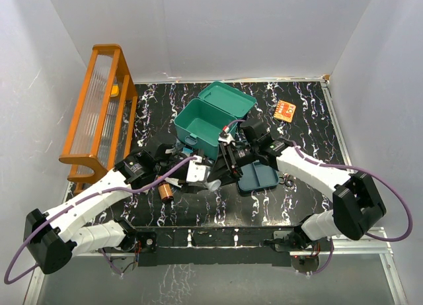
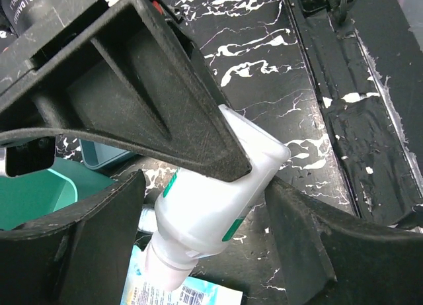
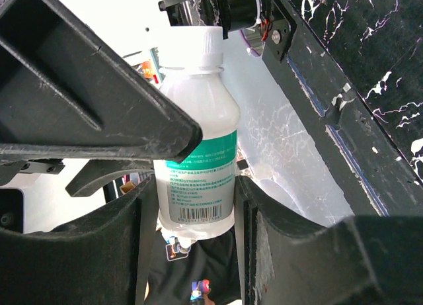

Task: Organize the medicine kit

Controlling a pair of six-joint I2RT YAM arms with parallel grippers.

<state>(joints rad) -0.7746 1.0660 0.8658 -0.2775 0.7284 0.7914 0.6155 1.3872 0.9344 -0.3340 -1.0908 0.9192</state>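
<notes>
1. Top external: the left gripper [image 1: 206, 178] and right gripper [image 1: 226, 165] are facing each other just in front of the open medicine kit [image 1: 201, 126].
2. Left wrist: the left fingers [image 2: 99, 245] are straddling the white bottle [image 2: 211, 206], which is lying diagonally between them. I cannot tell whether they are clamping it.
3. Right wrist: the right gripper is grasping the bottle's base, with the cap pointing away. The green label's print is showing too small to read, above a barcode.
</notes>
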